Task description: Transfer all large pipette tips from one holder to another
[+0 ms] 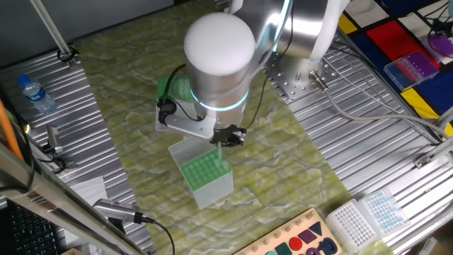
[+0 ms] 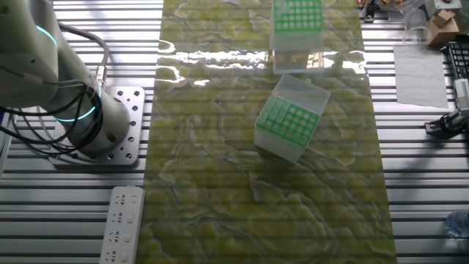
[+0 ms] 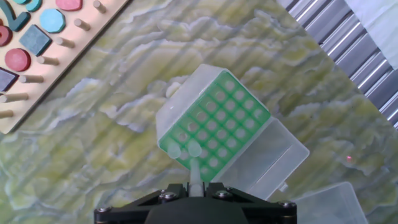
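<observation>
My gripper [image 3: 194,185] is shut on one large pipette tip [image 3: 194,173], a pale translucent cone standing straight out between the jaws. It hangs over the near corner of a holder [image 3: 214,121] with a green grid top and an open clear lid [image 3: 277,158]. Two more tips [image 3: 175,149] stand in that corner of the grid; the other holes look empty. From one fixed view the gripper [image 1: 225,138] sits just above this holder [image 1: 205,173]. A second green holder [image 2: 297,15] stands at the mat's far end. The other fixed view does not show the gripper.
A wooden shape-puzzle board [image 3: 37,50] lies on the mat. Clear tip racks [image 1: 368,216] sit on the ribbed metal table at the front right. A water bottle [image 1: 35,92] stands at the left. The arm's base [image 2: 110,125] is bolted beside the mat.
</observation>
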